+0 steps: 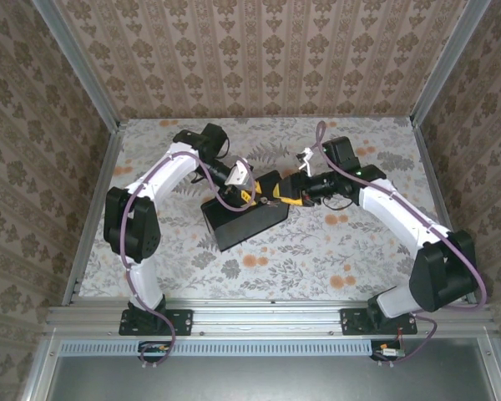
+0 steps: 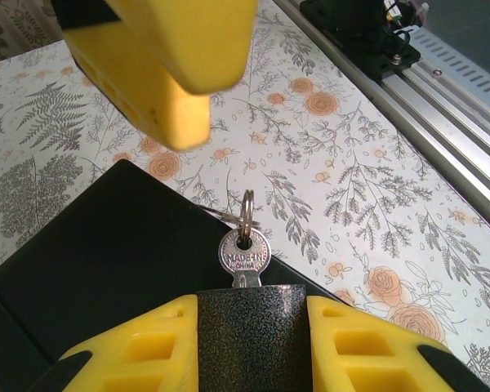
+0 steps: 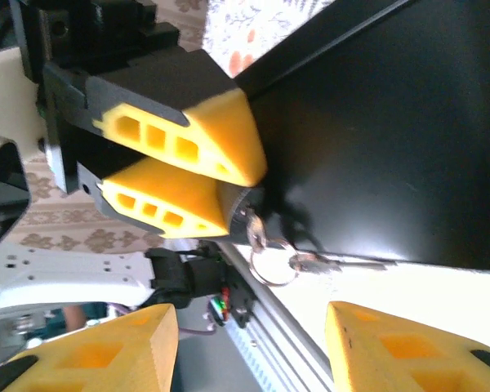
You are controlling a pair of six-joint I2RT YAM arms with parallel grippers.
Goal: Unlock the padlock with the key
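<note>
The counter (image 1: 317,259) lay under a pale cloth (image 2: 367,188) printed with grey ferns and orange flowers. Walls (image 1: 259,50) papered in a brown damask pattern closed it in on the left, the far side and the right. Aluminium posts (image 1: 77,58) ran along the corners, and a ribbed metal rail (image 1: 267,317) crossed the near edge, where both arm bases were bolted.

Left of centre, a black box (image 1: 246,224) sat askew on the cloth. The left hand (image 2: 247,306) reached in over the box, its yellow fingers (image 3: 180,155) pressed in on the padlock (image 2: 249,335), one against each side of its dark, speckled body. The lock was held at the edge of the box; its shackle was hidden, so I could not tell whether it was hooked to anything.

The key (image 2: 243,255) stood in the end of the padlock that faced away from the left hand, with its silvery round head sticking out. A thin wire ring (image 2: 246,196) hung through the hole in the head. In the right wrist view another small metal piece dangled from that ring, too blurred to identify.

To the right, the right hand (image 3: 251,314) faced the left one, just beyond the key. Its fingers (image 3: 416,347) were about half open, with nothing between them and touching neither key nor ring
</note>
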